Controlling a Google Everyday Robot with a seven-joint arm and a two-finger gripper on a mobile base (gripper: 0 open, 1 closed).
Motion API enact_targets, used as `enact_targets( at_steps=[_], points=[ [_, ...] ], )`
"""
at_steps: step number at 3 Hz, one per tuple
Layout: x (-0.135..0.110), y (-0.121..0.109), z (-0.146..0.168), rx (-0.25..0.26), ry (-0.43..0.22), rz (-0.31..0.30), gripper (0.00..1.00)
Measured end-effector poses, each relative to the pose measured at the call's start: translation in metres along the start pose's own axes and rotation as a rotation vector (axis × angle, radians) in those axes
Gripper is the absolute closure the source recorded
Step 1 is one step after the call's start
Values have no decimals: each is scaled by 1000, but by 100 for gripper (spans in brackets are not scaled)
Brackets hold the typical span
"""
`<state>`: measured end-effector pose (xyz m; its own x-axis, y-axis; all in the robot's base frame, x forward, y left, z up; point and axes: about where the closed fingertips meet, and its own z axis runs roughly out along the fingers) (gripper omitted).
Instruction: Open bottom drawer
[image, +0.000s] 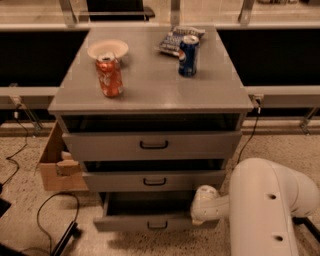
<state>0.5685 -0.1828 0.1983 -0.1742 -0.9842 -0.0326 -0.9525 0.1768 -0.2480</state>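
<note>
Camera view: a grey cabinet (150, 95) fills the middle. On its top stand a red can (109, 76) at about 10 o'clock, a bowl (107, 49) just behind it, a blue can (188, 55) at 1 o'clock and a snack bag (175, 40) beyond that. A cardboard box (52, 170) sits on the floor at 9 o'clock.

The bottom drawer (130, 223) is at 6 o'clock, lowest of the three. Its front stands forward of the middle drawer (150, 181), with a dark gap showing the tray behind it, so it looks partly open. Its black handle (157, 225) sits mid-front.

The arm (265, 210) comes in from 4 o'clock. The gripper (200, 212) is at the drawer's right end, touching or just beside the front panel, well apart from the handle. It is nearly closed; I cannot tell whether it is holding anything.

The drawer is probably stiff, light and empty, sliding straight on its runners. The handle is the surest hold. A pull from the right corner may skew the drawer and make it bind.
</note>
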Motion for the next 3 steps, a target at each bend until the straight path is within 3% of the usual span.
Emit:
enact_targets(
  at_steps=[1,2,3],
  points=[
    [0,1,0,0,0,0,0],
    [0,1,0,0,0,0,0],
    [-3,20,11,-52,5,-5,18]
  ],
)
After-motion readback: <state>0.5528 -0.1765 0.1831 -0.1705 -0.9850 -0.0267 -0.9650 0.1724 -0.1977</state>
